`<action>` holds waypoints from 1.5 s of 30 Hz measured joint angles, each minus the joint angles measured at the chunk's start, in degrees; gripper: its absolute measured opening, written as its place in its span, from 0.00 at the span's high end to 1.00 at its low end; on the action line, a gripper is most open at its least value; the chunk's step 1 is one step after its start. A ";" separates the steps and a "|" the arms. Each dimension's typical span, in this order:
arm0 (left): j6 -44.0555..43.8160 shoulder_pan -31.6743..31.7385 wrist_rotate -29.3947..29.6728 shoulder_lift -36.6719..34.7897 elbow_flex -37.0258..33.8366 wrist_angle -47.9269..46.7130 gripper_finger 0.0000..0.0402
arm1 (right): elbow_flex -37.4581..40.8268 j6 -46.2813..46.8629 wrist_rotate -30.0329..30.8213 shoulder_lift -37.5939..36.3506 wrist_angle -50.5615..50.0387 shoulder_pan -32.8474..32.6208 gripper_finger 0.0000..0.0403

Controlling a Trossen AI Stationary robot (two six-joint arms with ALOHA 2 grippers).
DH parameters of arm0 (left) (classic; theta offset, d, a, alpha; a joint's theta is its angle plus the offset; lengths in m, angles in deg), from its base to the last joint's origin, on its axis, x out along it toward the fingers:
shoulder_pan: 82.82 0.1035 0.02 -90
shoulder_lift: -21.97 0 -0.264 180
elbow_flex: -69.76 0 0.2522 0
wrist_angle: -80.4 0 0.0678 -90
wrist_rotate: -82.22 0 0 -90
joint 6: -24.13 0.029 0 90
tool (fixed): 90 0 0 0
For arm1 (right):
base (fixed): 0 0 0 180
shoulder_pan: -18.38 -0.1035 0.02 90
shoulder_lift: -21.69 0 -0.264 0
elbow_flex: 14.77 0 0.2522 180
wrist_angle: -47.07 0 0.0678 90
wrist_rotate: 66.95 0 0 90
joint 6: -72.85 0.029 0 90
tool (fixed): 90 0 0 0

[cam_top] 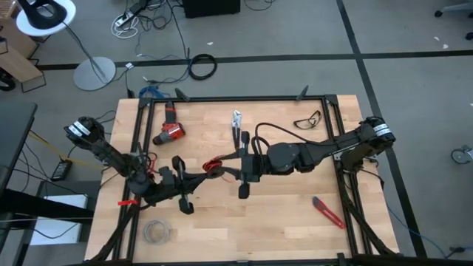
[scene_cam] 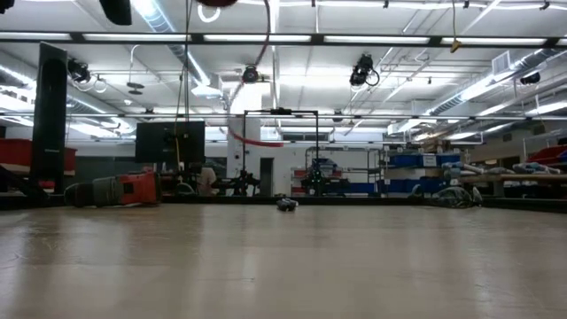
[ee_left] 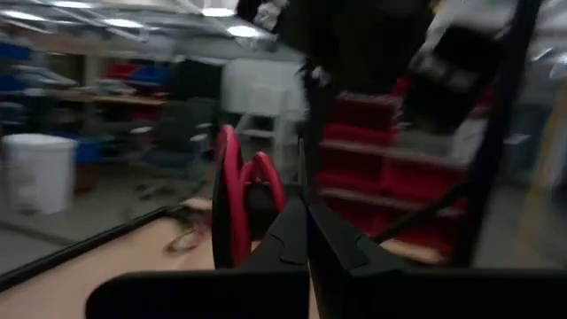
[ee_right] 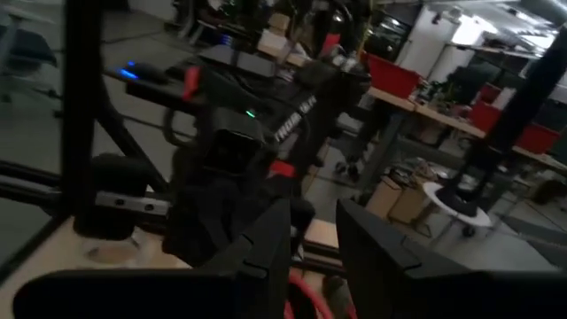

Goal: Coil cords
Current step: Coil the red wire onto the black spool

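Red cords [cam_top: 213, 164] looped mid-table | left end effector [cam_top: 209, 171] clamps them | right end effector [cam_top: 230, 167] parted around them.

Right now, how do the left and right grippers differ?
The left gripper has its jaws shut, pinching the red wire; the right gripper has its jaws parted, with the wire showing between them. The left reaches in from the table's left, the right from the opposite side. Both meet mid-table at the wire.
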 joint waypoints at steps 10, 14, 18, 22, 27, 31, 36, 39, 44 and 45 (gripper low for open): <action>4.24 -1.59 6.93 -0.26 0.00 -1.93 1.00 | 0.00 2.97 1.04 0.00 -4.07 0.98 0.77; 6.63 -1.77 6.66 -0.26 0.57 -1.95 1.00 | 0.00 5.44 -0.12 0.00 -7.66 1.76 0.78; 10.57 -1.84 3.61 -0.26 1.50 -1.91 1.00 | 0.45 5.88 -0.97 0.00 -8.05 2.22 0.78; 15.03 -1.90 -1.10 -0.26 2.28 -0.76 1.00 | 0.52 5.87 -4.28 0.00 -8.56 3.92 0.78; 19.09 -2.55 -1.68 -0.26 2.43 1.24 1.00 | 0.52 6.92 -10.65 -0.02 -8.18 5.29 0.78; 20.52 -3.43 -1.66 -0.26 2.43 1.95 1.00 | 0.52 6.90 -12.38 -0.02 -8.39 5.25 0.78; 20.55 -3.64 -1.17 -0.26 2.43 2.04 1.00 | 0.52 7.14 -14.38 -0.02 -8.35 5.62 0.78; 20.55 -3.83 -0.89 -0.26 2.43 2.00 1.00 | 0.54 6.85 -14.90 -0.21 -8.11 5.57 0.78; 20.56 -4.71 1.53 -0.33 2.43 2.04 1.00 | 0.55 6.98 -18.02 -0.51 -7.12 5.07 0.78; 20.57 -4.86 2.33 -0.33 2.43 2.02 1.00 | 0.55 7.17 -18.35 -0.54 -7.02 5.00 0.78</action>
